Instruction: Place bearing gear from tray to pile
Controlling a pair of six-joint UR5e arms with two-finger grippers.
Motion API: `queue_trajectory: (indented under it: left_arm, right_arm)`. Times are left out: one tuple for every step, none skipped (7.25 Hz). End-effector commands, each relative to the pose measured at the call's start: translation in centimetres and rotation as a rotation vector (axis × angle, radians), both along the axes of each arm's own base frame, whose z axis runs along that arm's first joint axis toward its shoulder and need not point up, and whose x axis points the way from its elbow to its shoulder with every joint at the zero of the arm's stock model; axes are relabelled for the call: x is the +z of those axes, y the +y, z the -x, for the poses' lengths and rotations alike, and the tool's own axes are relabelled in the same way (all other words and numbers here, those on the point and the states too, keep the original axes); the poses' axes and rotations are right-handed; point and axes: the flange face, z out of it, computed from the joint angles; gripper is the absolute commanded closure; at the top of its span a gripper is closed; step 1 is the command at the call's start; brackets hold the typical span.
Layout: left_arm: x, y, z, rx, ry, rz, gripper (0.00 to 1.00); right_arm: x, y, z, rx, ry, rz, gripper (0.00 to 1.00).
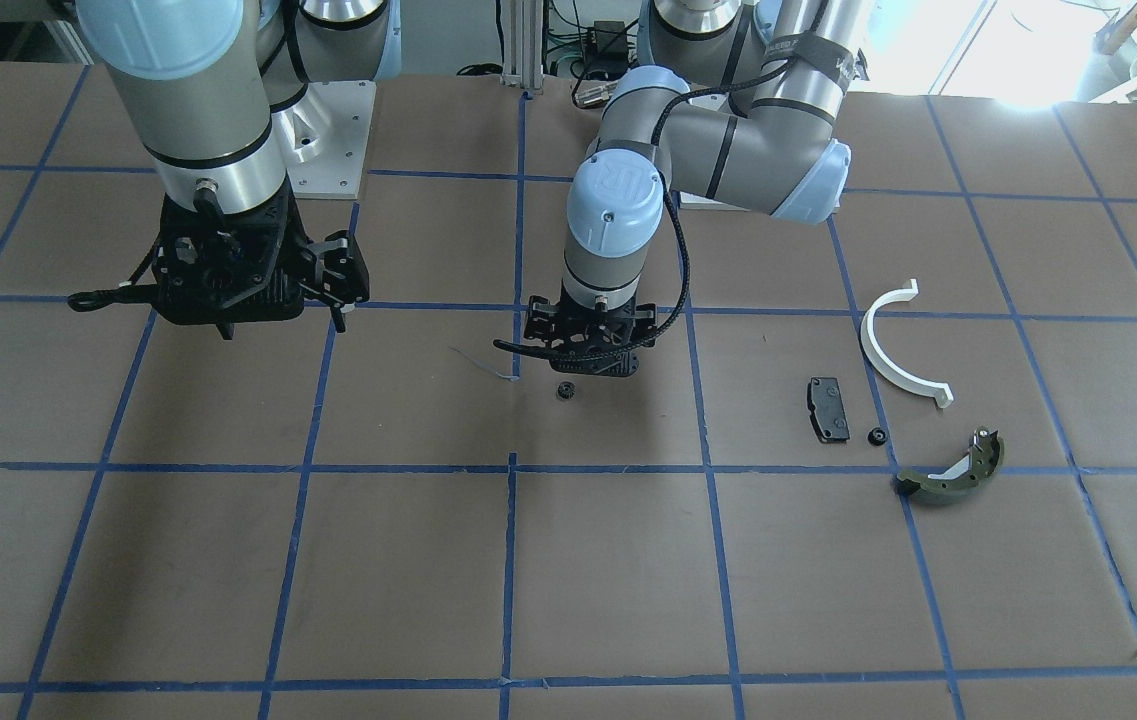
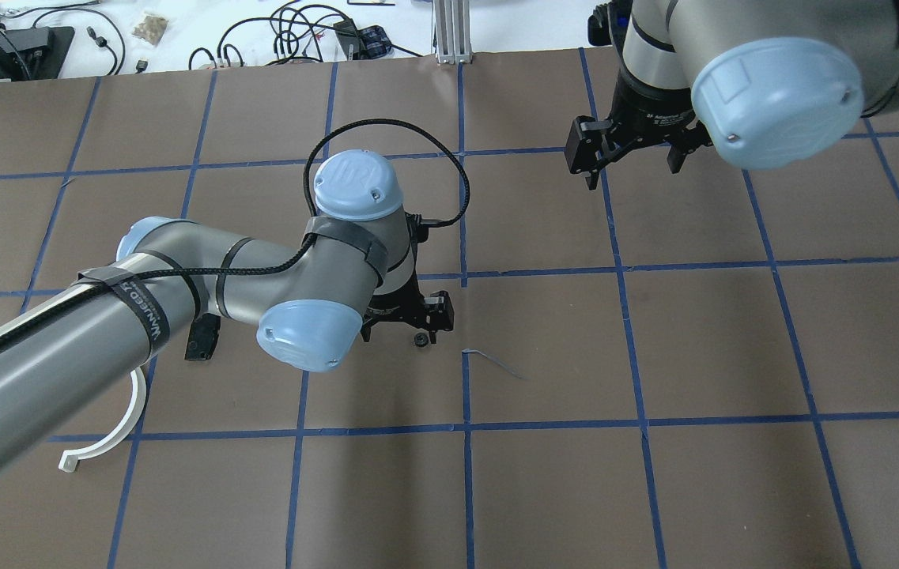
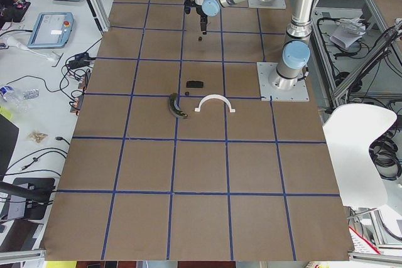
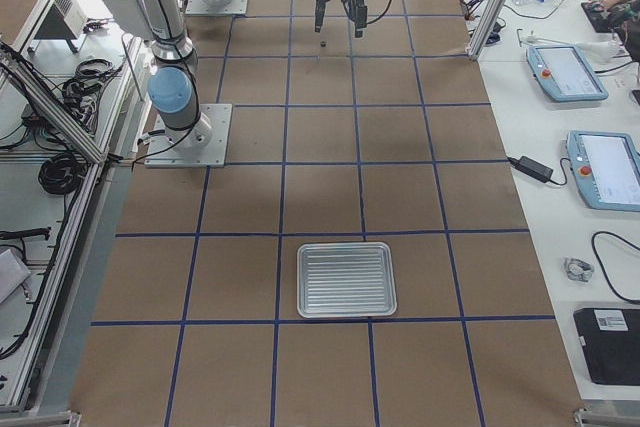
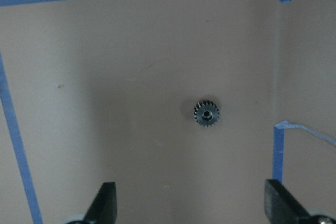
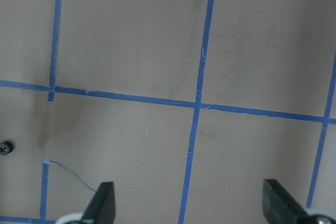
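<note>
A small black bearing gear (image 1: 563, 391) lies on the brown table, apart from the pile; it also shows in the overhead view (image 2: 421, 341) and the left wrist view (image 5: 207, 113). My left gripper (image 1: 583, 362) hovers just above it, open and empty, with the gear ahead of its fingers (image 5: 105, 205). The pile lies to one side: a white half-ring (image 1: 893, 350), a black pad (image 1: 828, 408) and an olive brake shoe (image 1: 953, 470). A second small gear (image 1: 876, 436) sits beside the pad. My right gripper (image 1: 336, 285) is open and empty, raised over the table.
The metal tray (image 4: 347, 279) lies empty far down the table toward my right end. A loose curl of blue tape (image 1: 488, 365) sticks up beside the gear. Blue tape lines grid the brown table (image 1: 608, 570).
</note>
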Motion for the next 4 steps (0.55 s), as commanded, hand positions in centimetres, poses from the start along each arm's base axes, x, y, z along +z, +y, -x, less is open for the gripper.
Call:
queue_trajectory:
  left_arm:
    - [-3.5, -0.3, 0.3, 0.017, 0.006, 0.024, 0.00]
    - [-4.5, -0.1, 0.4, 0.015, 0.007, 0.028, 0.00]
    - [-5.3, 0.1, 0.9, 0.012, 0.003, 0.023, 0.00]
    - [-5.7, 0.3, 2.2, 0.010, 0.011, 0.053, 0.00]
  right_arm:
    - [2.8, -0.5, -0.3, 0.004, -0.059, 0.035, 0.00]
    - [4.8, -0.3, 0.9, -0.015, -0.017, -0.021, 0.00]
    - [7.5, -0.4, 2.0, -0.013, -0.025, -0.034, 0.00]
    - [7.0, 0.0, 2.9, 0.007, -0.021, -0.098, 0.00]
